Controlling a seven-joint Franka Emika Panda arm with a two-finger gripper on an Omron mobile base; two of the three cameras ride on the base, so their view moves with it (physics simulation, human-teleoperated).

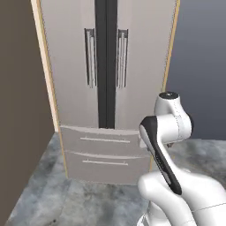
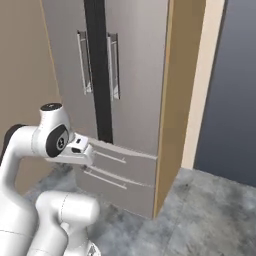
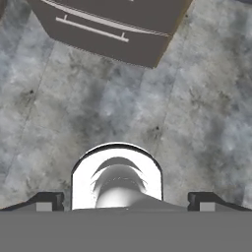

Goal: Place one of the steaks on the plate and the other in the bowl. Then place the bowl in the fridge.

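I am looking down at the claw [image 3: 126, 201]; its two dark tips are standing well apart, holding nothing, above the grey mottled floor [image 3: 197, 98]. Farther ahead the fridge [image 1: 106, 66] is standing with both doors shut, its two lower drawers [image 1: 106, 152] closed too.

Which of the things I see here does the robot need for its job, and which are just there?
Needed:
fridge, doors shut
gripper, jaws apart, nothing between them

Just there:
grey stone floor
brown wall
dark blue-grey wall
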